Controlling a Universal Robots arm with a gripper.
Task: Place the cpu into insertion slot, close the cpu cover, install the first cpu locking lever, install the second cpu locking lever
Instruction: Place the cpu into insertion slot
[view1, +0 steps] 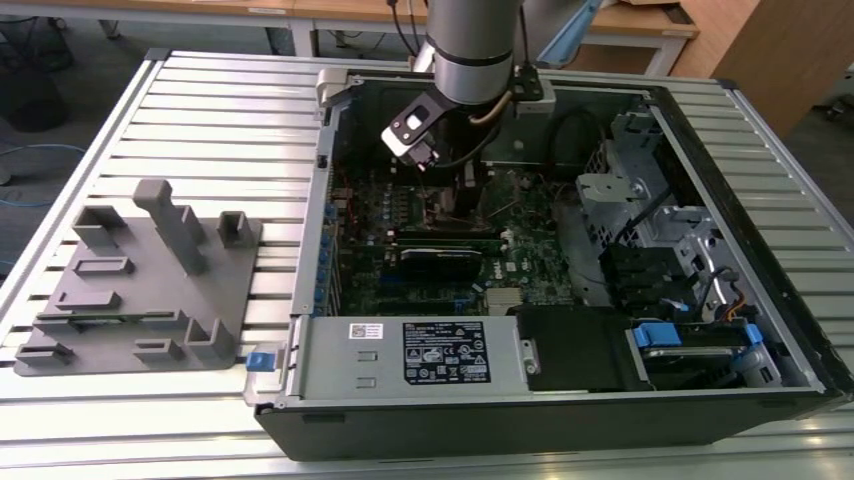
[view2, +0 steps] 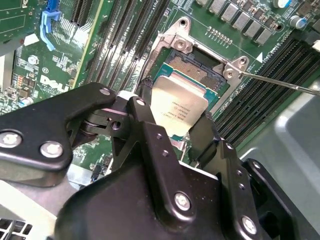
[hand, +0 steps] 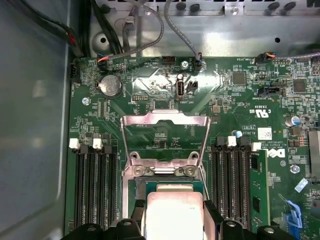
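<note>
now the pincer (view2: 174, 119) clamps the cpu (view2: 177, 101) by its edges over the insertion slot (view2: 192, 67).

Bright light is glaring white off the near worktop (view1: 134, 425). Shadow is pooling inside the computer case (view1: 534, 430), while the cpu (hand: 172, 220) is gleaming pale in the first wrist view

Dull silver-tan cpu (view2: 177, 107); silvery cpu cover (hand: 165, 119); green circuit board (hand: 225, 120); grey fixture block (view1: 147, 300).
</note>
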